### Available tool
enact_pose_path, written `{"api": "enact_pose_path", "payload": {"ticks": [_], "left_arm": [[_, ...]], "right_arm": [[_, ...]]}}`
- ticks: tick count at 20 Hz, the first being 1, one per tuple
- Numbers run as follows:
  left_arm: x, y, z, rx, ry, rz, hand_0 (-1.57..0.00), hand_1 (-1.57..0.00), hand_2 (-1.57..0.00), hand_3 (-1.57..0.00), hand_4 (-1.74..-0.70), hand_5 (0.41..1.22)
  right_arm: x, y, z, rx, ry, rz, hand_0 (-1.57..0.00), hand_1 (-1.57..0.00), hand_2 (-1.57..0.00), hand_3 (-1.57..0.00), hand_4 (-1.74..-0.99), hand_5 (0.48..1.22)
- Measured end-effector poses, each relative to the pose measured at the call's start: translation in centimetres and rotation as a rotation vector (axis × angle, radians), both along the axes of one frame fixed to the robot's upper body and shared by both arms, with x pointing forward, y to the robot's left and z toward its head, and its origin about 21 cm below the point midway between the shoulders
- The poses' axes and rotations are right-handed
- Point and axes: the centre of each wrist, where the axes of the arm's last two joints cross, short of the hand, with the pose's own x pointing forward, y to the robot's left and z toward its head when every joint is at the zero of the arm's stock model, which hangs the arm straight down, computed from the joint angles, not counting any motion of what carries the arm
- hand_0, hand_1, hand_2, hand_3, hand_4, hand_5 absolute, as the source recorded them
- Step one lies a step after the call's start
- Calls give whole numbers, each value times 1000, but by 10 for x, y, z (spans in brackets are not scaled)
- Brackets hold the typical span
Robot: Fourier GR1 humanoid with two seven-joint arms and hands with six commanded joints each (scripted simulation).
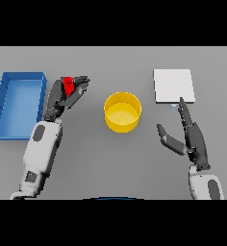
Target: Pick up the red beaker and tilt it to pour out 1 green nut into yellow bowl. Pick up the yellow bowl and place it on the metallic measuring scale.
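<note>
The red beaker sits in my left hand, whose fingers curl round it left of the yellow bowl; most of the beaker is hidden by the fingers. The bowl stands upright at the table's middle, and I see no green nut in it. The metallic measuring scale lies flat at the back right. My right hand is open just in front of the scale, fingers straight and pointing at its near edge, thumb spread toward the bowl.
A blue tray lies at the far left, beside my left forearm. Grey table stretches between the bowl and my arms.
</note>
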Motion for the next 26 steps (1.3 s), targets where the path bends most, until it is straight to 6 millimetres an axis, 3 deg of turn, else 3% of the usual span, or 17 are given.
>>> {"api": "enact_pose_path", "payload": {"ticks": [8, 12, 19, 24, 25, 26], "left_arm": [[12, 4, 27, 152, -45, -62, -1559, -1560, -1561, -1556, -1727, 1138], [20, 2, 49, 387, -73, -120, -1566, -1566, -1567, -1565, -1735, 1120], [28, -29, 83, 841, -129, -269, -1570, -1570, -1570, -1570, -1740, 1147], [29, -61, 93, 1220, -183, -348, -1571, -1571, -1571, -1571, -1741, 1197], [32, -64, 95, 1283, -186, -364, -1571, -1571, -1571, -1571, -1689, 1202], [30, -70, 94, 1354, -182, -400, -1571, -1571, -1571, -1492, -1698, 1205]], "right_arm": [[3, -1, 0, -31, -37, -3, 1, 1, 1, 1, -1213, 662], [-3, -1, 0, -34, -28, -6, 1, 1, 1, 1, -1194, 658], [1, 3, 5, -41, -17, 10, 1, 1, 1, 1, -1182, 668], [2, 1, 6, -19, -4, -1, 1, 1, 1, 1, -1187, 676], [0, 5, 7, -12, -12, 8, 1, 1, 1, 1, -1191, 675], [0, 5, 4, -11, 4, 1, 1, 1, 1, 1, -1190, 675]]}}
